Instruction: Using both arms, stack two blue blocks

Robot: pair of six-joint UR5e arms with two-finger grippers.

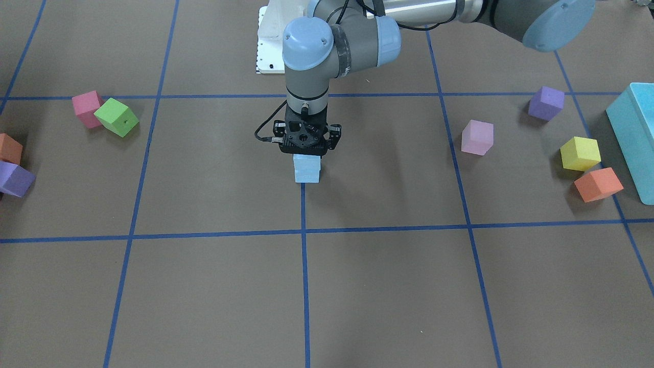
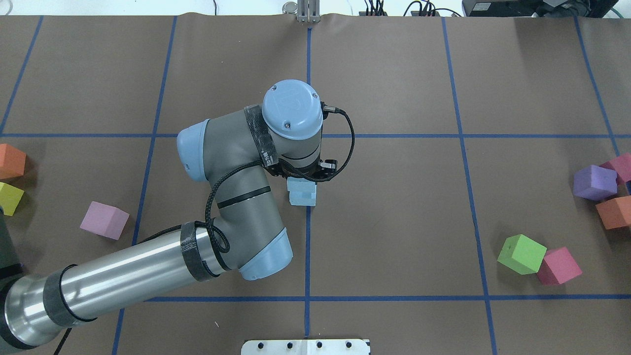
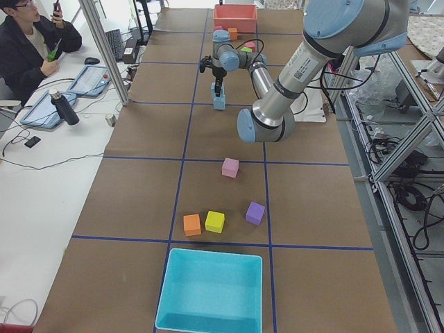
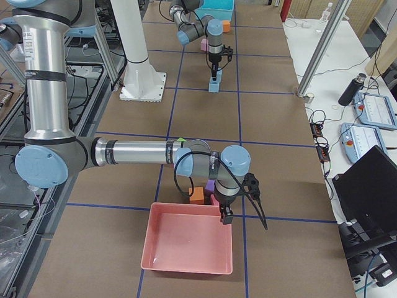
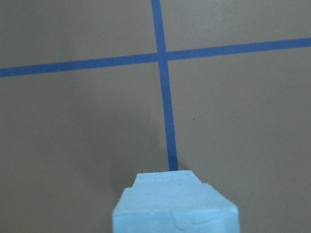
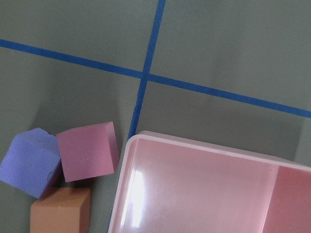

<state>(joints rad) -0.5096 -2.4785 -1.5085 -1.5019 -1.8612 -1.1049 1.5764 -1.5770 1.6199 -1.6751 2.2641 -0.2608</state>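
Overhead exterior view: the left arm (image 2: 148, 276) is brought in from the lower left, and the left gripper (image 2: 306, 173) is hung straight over the two blue blocks (image 2: 301, 192). These are stacked at table ctr, just beside a blue tape line (image 2: 308, 246), w/ the upper one set slightly askew on the lower. The top block is clamped between the fingers.

The stack is not crowded. A lilac cube (image 2: 104, 220) and a yellow cube (image 2: 10, 198) are seen well apart on the robot's left. A green cube (image 2: 521, 254), touched by a magenta cube (image 2: 559, 266), and a purple cube (image 2: 595, 181) are seen well apart on its right.

A turquoise box (image 1: 633, 138), cut off in the overhead view, is shown by the front-facing cam at the table edge. The right arm (image 4: 136, 153) is shown only by the ext. right view. There the right gripper (image 4: 224, 216) is hung near a corner of a pink tray (image 4: 186, 242); how far its jaws are parted can't be told. That tray corner is shown close-up by the right wrist cam, w/ the purple cube and an orange cube (image 6: 60, 211) beside it. In the left wrist cam the stack is seen from above at frame bottom.
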